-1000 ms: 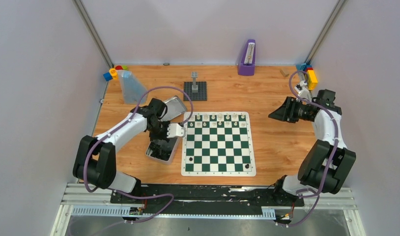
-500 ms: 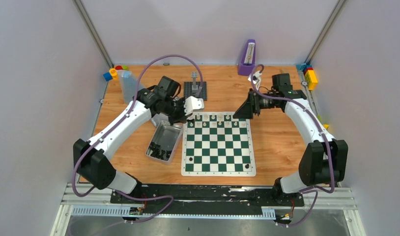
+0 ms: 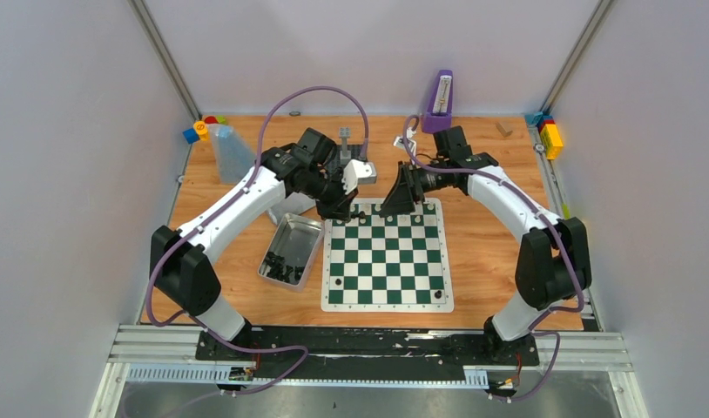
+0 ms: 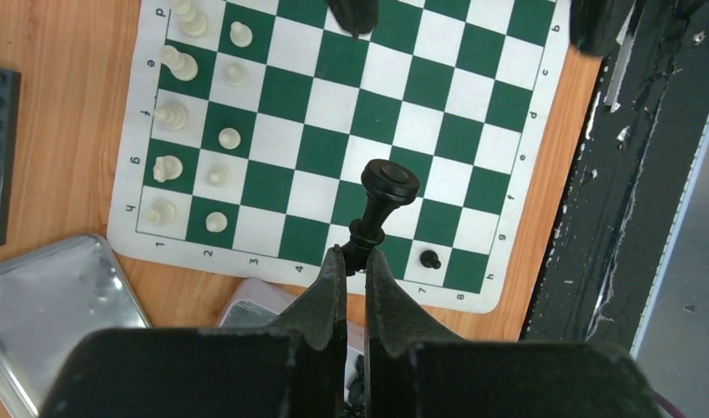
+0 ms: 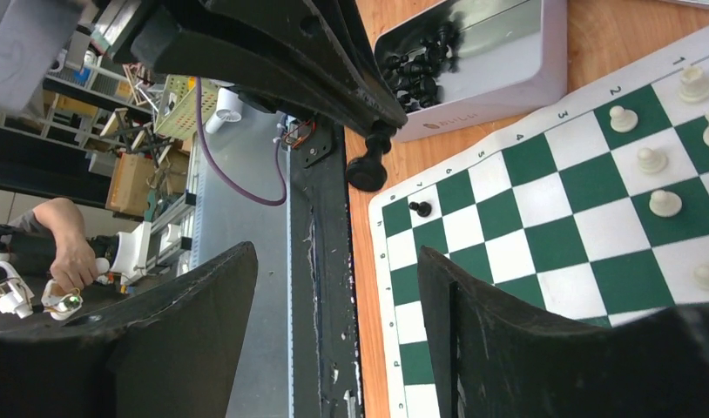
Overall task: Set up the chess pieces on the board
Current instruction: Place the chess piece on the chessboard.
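The green and white board (image 3: 386,261) lies mid-table. Cream-white chess pieces (image 3: 390,213) fill its two far rows, and two black pieces (image 3: 337,282) stand near its front corners. My left gripper (image 3: 338,209) hovers over the board's far left corner. In the left wrist view it (image 4: 355,257) is shut on the head of a black chess piece (image 4: 381,196) held above the board (image 4: 334,104). My right gripper (image 3: 391,204) is open and empty beside it over the far rows. The right wrist view shows its fingers (image 5: 508,331) wide apart and the held piece (image 5: 368,165).
A silver tin (image 3: 290,252) with several black pieces sits left of the board, its lid (image 3: 280,207) partly under my left arm. A dark baseplate with a grey tower (image 3: 345,139), a purple holder (image 3: 438,100), a clear container (image 3: 231,152) and coloured bricks (image 3: 551,135) stand at the back.
My left gripper rose from the tin and swung to the board's far left corner with a black piece. My right arm swung left from the table's right side to the far rows.
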Robot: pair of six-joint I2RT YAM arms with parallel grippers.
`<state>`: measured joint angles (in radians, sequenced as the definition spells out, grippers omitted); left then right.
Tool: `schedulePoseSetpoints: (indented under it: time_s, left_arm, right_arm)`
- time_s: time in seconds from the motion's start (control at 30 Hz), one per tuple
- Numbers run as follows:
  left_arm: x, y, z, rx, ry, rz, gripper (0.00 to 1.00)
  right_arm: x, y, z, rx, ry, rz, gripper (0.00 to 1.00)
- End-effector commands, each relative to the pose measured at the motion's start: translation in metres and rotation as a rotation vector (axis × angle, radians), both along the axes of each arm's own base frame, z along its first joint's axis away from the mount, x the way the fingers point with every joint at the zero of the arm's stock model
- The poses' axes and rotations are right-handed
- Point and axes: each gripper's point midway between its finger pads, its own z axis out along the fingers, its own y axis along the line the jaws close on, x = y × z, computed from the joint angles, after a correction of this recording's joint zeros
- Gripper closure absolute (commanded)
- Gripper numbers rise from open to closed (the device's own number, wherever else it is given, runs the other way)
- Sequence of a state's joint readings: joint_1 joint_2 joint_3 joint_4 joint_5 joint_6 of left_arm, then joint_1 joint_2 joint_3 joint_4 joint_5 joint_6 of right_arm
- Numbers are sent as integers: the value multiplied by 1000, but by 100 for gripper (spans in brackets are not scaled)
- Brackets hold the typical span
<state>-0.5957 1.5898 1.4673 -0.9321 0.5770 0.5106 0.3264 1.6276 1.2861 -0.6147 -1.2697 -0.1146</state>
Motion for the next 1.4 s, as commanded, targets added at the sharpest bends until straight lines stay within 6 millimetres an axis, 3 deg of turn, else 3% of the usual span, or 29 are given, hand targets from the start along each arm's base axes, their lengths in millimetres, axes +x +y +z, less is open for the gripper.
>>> schedulePoseSetpoints:
  time_s: [0.0, 0.57, 0.93, 1.2, 1.37]
  left_arm:
    - [0, -14, 21, -76, 16, 27, 95]
    - [-6, -15, 25, -104, 61, 73, 94]
    - [-5, -13, 22, -95, 60, 86, 93]
    - [-6, -14, 25, -106, 52, 78, 89]
    - [-6, -14, 34, -127, 6, 56, 72]
  right_arm:
    - [10, 20, 13, 12, -60, 19, 32]
    - [22, 45, 0, -64, -63, -38, 42]
    - [17, 56, -6, -72, -48, -10, 59]
    - [21, 54, -5, -88, -71, -37, 89]
    - [28, 39, 1, -88, -88, -82, 100]
